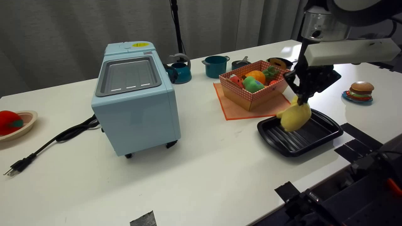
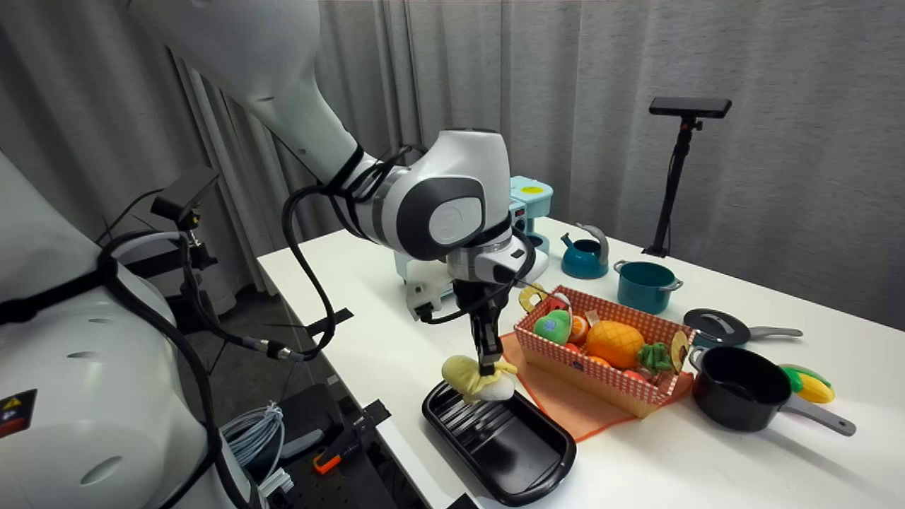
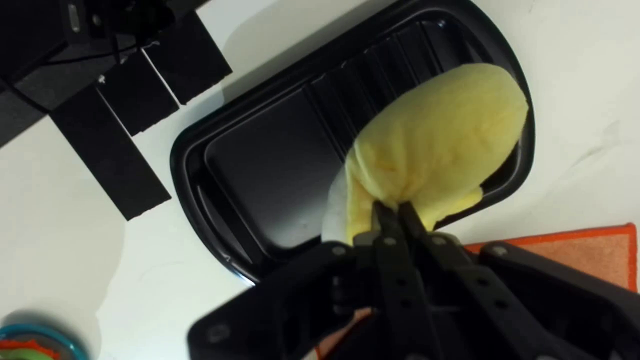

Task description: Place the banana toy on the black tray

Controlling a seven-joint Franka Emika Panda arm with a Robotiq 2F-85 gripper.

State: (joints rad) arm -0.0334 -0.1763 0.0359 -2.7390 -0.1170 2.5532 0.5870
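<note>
The banana toy is a pale-yellow, chunky soft shape with a whitish part. It shows in an exterior view, in an exterior view and in the wrist view. My gripper is shut on it, with the fingertips pinching its yellow skin; the fingertips show close together in the wrist view. The toy hangs over the ridged end of the black tray, which lies on the white table. In an exterior view the tray shows its smooth end bare. Whether the toy's underside touches the tray is hard to tell.
An orange checked basket of toy food stands on an orange cloth close beside the tray. A toy burger on a blue plate, a black pot, a teal pot and a light-blue appliance stand around.
</note>
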